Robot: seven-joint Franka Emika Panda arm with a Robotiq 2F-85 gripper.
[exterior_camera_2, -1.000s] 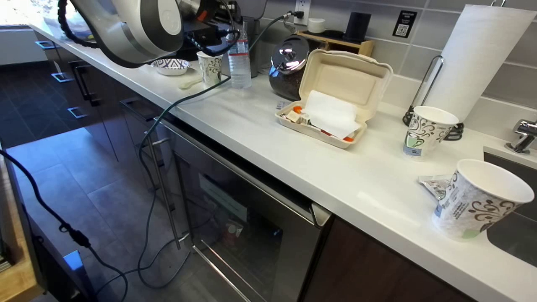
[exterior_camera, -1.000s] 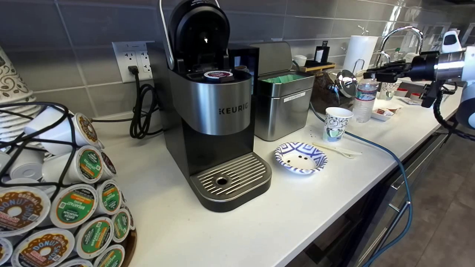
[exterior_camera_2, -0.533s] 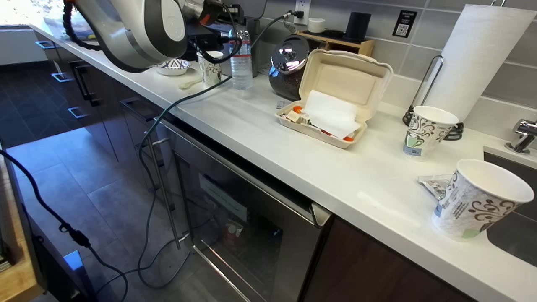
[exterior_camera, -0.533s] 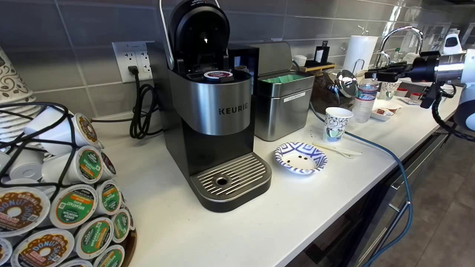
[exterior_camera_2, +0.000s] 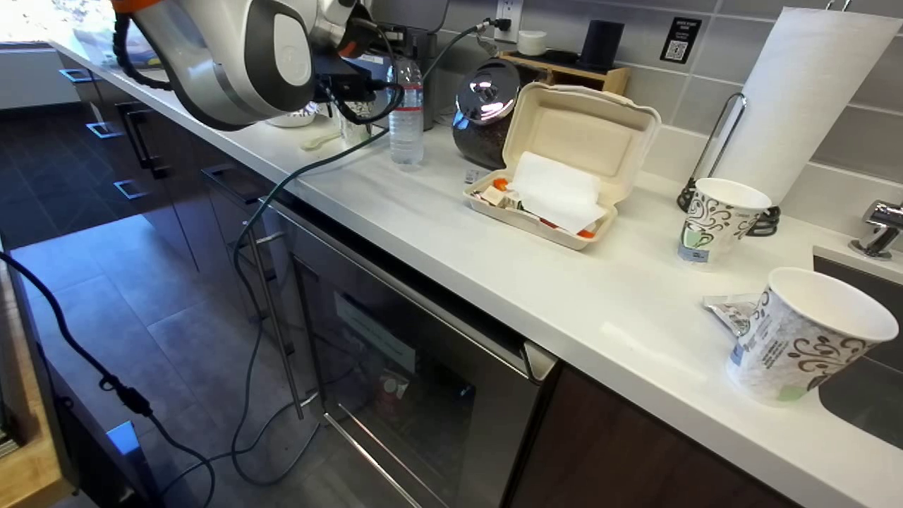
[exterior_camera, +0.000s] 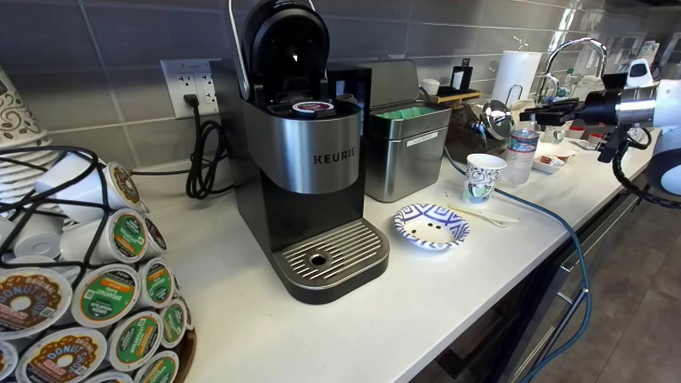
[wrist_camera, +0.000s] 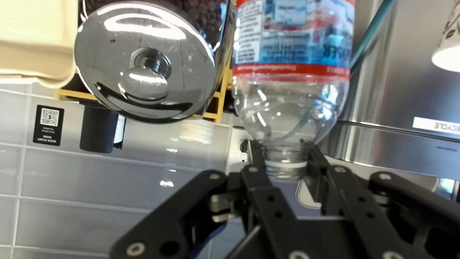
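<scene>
The black two-fingered claw (wrist_camera: 284, 154) pinches the clear, round plastic bottle (wrist_camera: 293, 82) by its neck, the body below the fingertips (whether it touches the white worktop (exterior_camera: 319, 340) is unclear); in both exterior views a patterned white paper cup (exterior_camera: 481, 182) stands to its left.

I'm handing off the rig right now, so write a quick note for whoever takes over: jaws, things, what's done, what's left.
Jaws: closed on the neck of the water bottle.
Things: bottle roughly upright over the counter, near a patterned paper cup and the coffee-bean jar; whether the bottle's base touches the counter, I can't tell.
Done: bottle gripped.
Left: bottle not yet released.
</scene>
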